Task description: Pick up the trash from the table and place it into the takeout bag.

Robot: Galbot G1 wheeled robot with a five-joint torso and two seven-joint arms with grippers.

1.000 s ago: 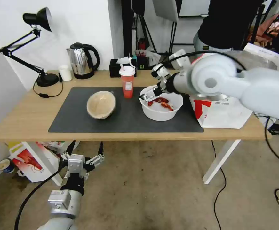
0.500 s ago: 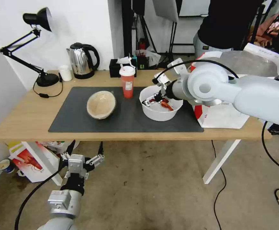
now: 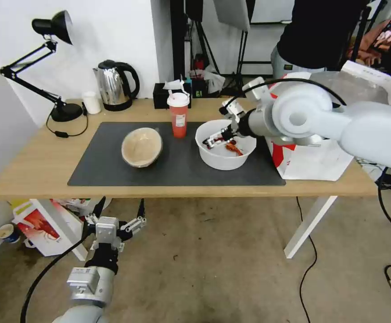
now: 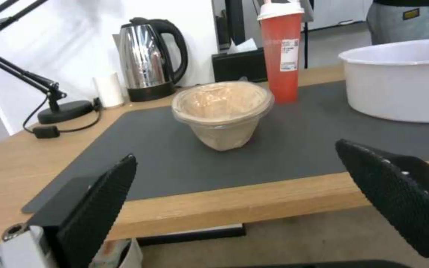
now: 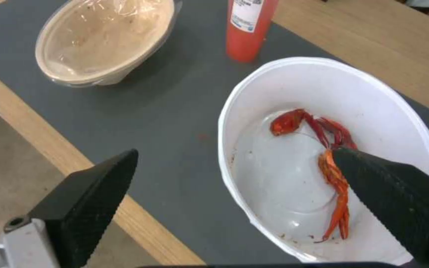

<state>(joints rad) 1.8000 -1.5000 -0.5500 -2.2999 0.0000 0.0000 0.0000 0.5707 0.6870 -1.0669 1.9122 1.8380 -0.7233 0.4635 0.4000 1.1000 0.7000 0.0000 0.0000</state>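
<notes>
The right gripper, fingers spread, hung over the near rim of the white bowl on the tabletop mat (takeout bag just beside it), left gripper idle below.

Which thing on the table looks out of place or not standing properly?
The tan paper bowl stands askew on the dark mat: it leans over so its opening faces partly sideways. The red drink cup and the white bowl stand upright.

wood table, grey mat, kettle
</notes>
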